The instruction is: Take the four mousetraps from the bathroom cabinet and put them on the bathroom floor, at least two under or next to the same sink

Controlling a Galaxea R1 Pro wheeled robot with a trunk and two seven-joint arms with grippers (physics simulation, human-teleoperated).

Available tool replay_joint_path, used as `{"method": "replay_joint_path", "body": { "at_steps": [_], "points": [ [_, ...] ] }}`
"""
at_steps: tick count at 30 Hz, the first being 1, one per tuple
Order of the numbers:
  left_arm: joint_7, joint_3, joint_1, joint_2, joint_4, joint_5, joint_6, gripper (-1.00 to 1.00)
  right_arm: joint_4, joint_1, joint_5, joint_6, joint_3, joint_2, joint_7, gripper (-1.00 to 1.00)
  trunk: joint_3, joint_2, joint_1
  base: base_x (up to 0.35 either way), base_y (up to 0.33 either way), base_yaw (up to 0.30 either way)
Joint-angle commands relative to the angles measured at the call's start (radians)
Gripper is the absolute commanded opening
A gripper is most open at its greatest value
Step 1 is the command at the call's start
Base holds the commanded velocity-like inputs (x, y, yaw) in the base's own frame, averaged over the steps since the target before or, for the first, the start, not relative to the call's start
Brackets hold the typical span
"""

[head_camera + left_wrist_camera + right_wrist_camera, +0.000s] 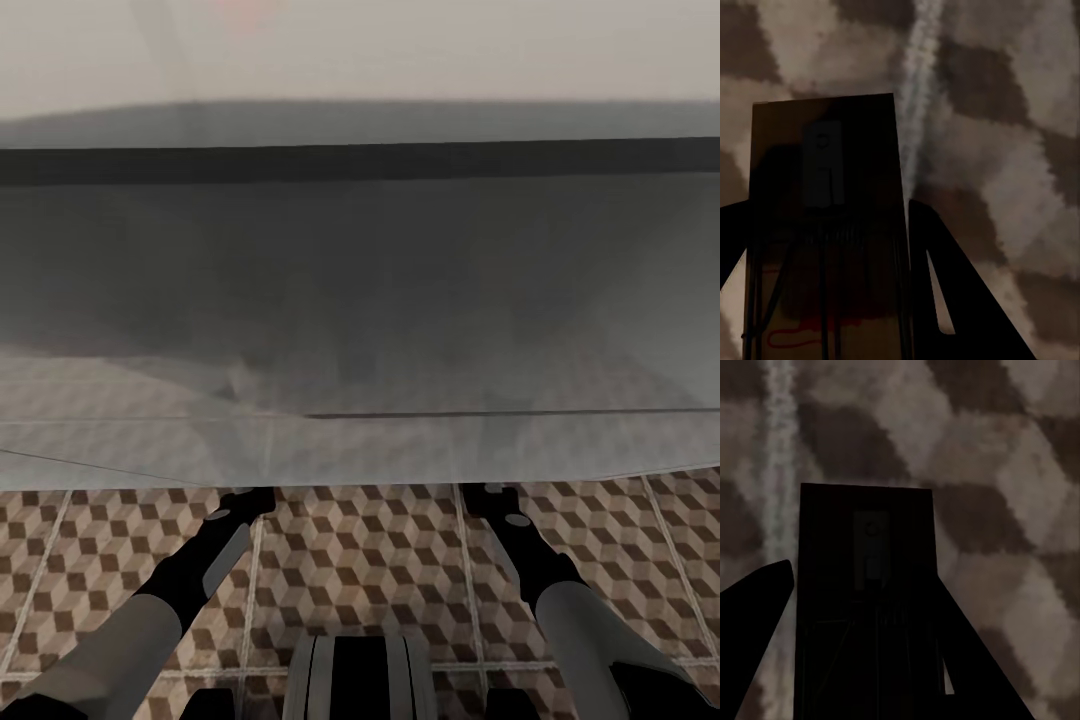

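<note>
Left tool (825, 300) pinching mousetrap (825, 195) | right tool (862, 660) likewise | floor (360, 560) near

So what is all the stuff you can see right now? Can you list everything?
Mousetrap in the left gripper: one, brown wooden board with dark wire parts, held between the left fingers above the tiles.
Mousetrap in the right gripper: one, very dark in shadow, held between the right fingers above the tiles.
Bathroom floor: tiles with a brown, beige and white cube pattern and pale grout lines, below the robot.
Big grey surface: one, smooth and blurry, across the upper part of the head view; I cannot tell what it is.
Left gripper: one, black, on a grey arm, shut on its trap.
Right gripper: one, black, on a grey arm, shut on its trap.
</note>
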Motion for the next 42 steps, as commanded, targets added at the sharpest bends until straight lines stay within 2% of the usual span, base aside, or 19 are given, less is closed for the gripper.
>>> {"method": "replay_joint_path", "body": {
  "at_steps": [1,4,8,10,13,18,27,33,40,42],
  "points": [
    [0.009,-0.008,0.0,0.001,0.0,0.006,0.0,-1.0,-0.001,-0.001,0.01,-0.001,-0.005,0.001,0.002,-1.0,-0.001,0.0,0.0,0.0,0.0,0.0],
    [0.007,-0.01,0.0,0.001,0.01,-0.007,-0.038,-1.0,-0.003,0.0,0.01,0.0,-0.005,0.001,0.002,-1.0,-0.001,0.0,0.0,0.0,0.0,0.0],
    [0.005,-0.011,0.0,-0.003,0.017,-0.069,-0.094,-1.0,-0.005,-0.001,0.01,0.0,-0.005,0.001,0.002,-1.0,-0.001,0.0,0.0,0.0,0.0,0.0],
    [0.005,-0.011,0.0,-0.012,0.018,-0.098,-0.103,-1.0,-0.006,-0.001,0.01,0.0,-0.005,0.001,0.002,-1.0,-0.001,0.0,0.0,0.0,0.0,0.0],
    [0.007,-0.011,0.0,-0.022,0.025,-0.118,-0.108,-1.0,-0.007,-0.002,0.01,0.0,-0.005,0.001,0.001,-1.0,-0.001,0.0,0.0,0.0,0.0,0.0],
    [0.009,-0.011,0.0,-0.027,0.029,-0.161,-0.11,-1.0,-0.007,-0.002,0.01,0.001,-0.005,0.001,0.001,-1.0,-0.001,0.0,0.0,0.0,0.0,0.0],
    [0.009,-0.011,0.0,-0.03,0.043,-0.178,-0.11,-1.0,-0.007,-0.002,0.011,0.001,-0.005,0.001,0.001,-1.0,-0.001,0.0,0.0,0.0,0.0,0.0],
    [-0.007,-0.011,0.0,-0.027,0.055,-0.203,-0.107,-1.0,-0.007,-0.002,0.011,0.001,-0.005,0.001,0.001,-1.0,-0.001,0.0,0.0,0.0,0.0,0.0],
    [-0.121,-0.008,0.0,-0.016,0.074,-0.209,-0.107,-1.0,-0.007,-0.002,0.011,0.001,-0.005,0.001,0.001,-1.0,-0.001,0.0,0.0,0.0,0.0,0.0],
    [-0.135,-0.008,0.0,-0.016,0.075,-0.21,-0.106,-1.0,-0.007,-0.002,0.011,0.001,-0.005,0.001,0.001,-1.0,-0.001,0.0,0.0,0.0,0.0,0.0]
  ]
}}
